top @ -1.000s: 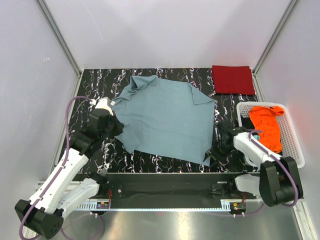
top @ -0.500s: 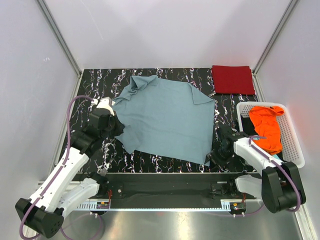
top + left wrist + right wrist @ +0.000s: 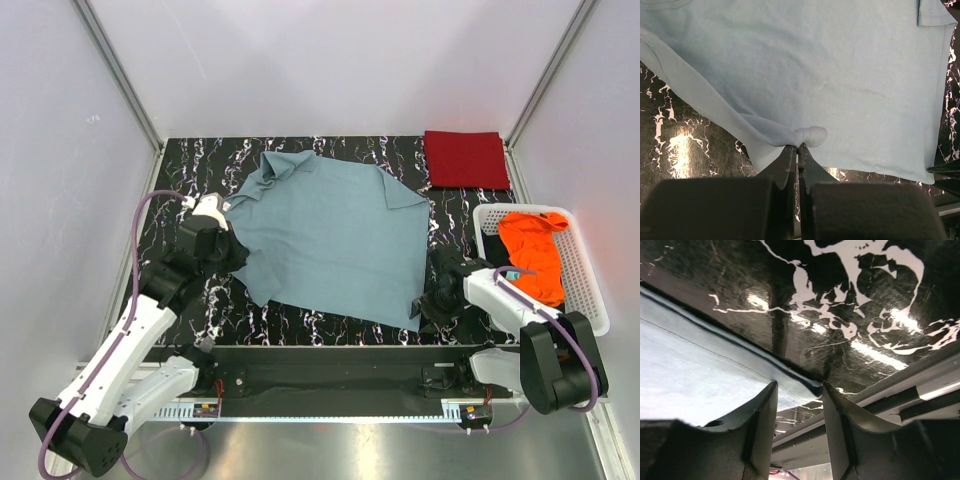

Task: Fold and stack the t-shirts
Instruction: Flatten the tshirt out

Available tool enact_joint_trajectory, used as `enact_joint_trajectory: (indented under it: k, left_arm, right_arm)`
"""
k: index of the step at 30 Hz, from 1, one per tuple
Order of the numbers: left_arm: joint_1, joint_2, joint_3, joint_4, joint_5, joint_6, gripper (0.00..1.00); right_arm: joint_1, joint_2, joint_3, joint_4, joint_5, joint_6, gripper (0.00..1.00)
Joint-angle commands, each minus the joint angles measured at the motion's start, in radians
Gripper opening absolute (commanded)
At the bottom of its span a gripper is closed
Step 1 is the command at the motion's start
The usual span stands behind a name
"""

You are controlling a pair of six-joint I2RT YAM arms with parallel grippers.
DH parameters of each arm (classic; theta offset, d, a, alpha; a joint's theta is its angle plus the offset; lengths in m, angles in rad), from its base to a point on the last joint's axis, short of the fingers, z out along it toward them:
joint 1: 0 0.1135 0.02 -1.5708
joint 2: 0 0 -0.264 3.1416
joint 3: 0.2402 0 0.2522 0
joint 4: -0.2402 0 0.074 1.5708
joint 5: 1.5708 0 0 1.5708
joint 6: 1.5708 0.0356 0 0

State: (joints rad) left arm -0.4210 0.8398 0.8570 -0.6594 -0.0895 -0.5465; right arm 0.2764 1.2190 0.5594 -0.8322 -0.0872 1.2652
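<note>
A grey-blue t-shirt (image 3: 330,235) lies spread flat on the black marbled table (image 3: 190,170). My left gripper (image 3: 232,255) is shut on a bunched fold of its left edge, and the cloth pokes out at the fingertips (image 3: 798,145) in the left wrist view. My right gripper (image 3: 428,305) is open at the shirt's near right corner. In the right wrist view the corner hem (image 3: 805,387) sits between the two spread fingers (image 3: 799,386), low over the table. A dark red t-shirt (image 3: 465,159) lies folded at the back right. An orange t-shirt (image 3: 535,250) is crumpled in the basket.
A white slatted basket (image 3: 590,290) stands at the right edge, just right of my right arm. The table's black front rail (image 3: 320,360) runs just below the shirt's near hem. Grey walls close in the left, back and right sides.
My right gripper has shifted slightly left, closer onto the grey-blue shirt's near right corner. The left gripper and the shirt have stayed put.
</note>
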Motion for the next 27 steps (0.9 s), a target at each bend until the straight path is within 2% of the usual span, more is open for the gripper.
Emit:
enact_joint_trajectory:
  k: [1, 6, 9, 13, 17, 20, 27]
  left_arm:
    - [0.004, -0.022, 0.043, 0.021, 0.004, 0.013, 0.0]
    - [0.004, -0.036, 0.056, 0.0, -0.01, 0.014, 0.0]
    - [0.004, -0.044, 0.054, -0.009, -0.015, 0.016, 0.0]
    - [0.005, -0.05, 0.053, -0.016, -0.016, 0.017, 0.0]
    - [0.005, -0.053, 0.059, -0.019, -0.022, 0.025, 0.0]
    - [0.005, -0.062, 0.08, -0.028, -0.044, 0.04, 0.0]
    - [0.014, -0.1, 0.184, -0.048, -0.115, 0.072, 0.0]
  right_arm:
    - [0.03, 0.007, 0.039, 0.004, 0.072, 0.069, 0.47]
    - [0.066, -0.026, 0.028, -0.004, 0.114, 0.157, 0.43]
    - [0.092, -0.024, 0.034, -0.015, 0.138, 0.181, 0.33]
    - [0.095, -0.022, 0.039, -0.015, 0.139, 0.163, 0.12]
    - [0.093, -0.071, 0.033, -0.015, 0.138, 0.137, 0.0]
    - [0.095, -0.09, 0.094, -0.015, 0.148, 0.047, 0.0]
    - [0.093, -0.033, 0.324, 0.012, 0.158, -0.327, 0.0]
